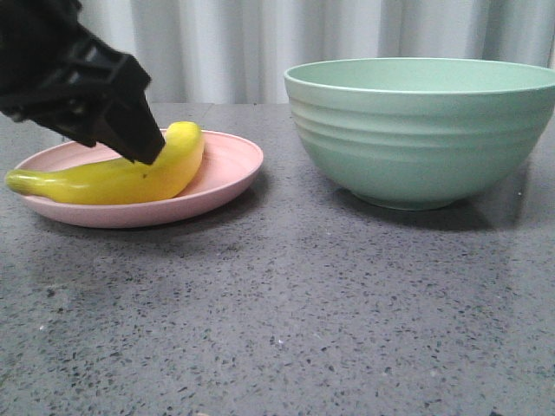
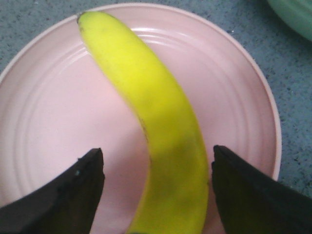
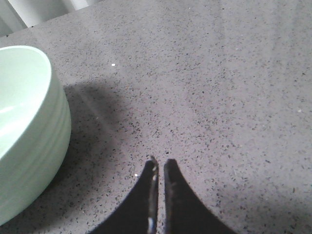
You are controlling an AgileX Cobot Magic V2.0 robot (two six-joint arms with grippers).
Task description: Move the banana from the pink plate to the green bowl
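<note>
The yellow banana (image 1: 113, 176) lies on the pink plate (image 1: 227, 169) at the left of the table. My left gripper (image 1: 143, 147) is down over the plate, open, with one finger on each side of the banana (image 2: 161, 146). In the left wrist view the pink plate (image 2: 53, 112) fills the frame, and a gap shows between each finger and the banana. The green bowl (image 1: 421, 130) stands at the right, empty as far as I can see. My right gripper (image 3: 160, 163) is shut and empty, above the bare table beside the green bowl (image 3: 24, 126).
The grey speckled table (image 1: 286, 321) stretches in front of plate and bowl. A pale curtain (image 1: 260, 43) hangs behind. The bowl's rim stands much higher than the plate. A sliver of the bowl (image 2: 292, 14) shows in the left wrist view.
</note>
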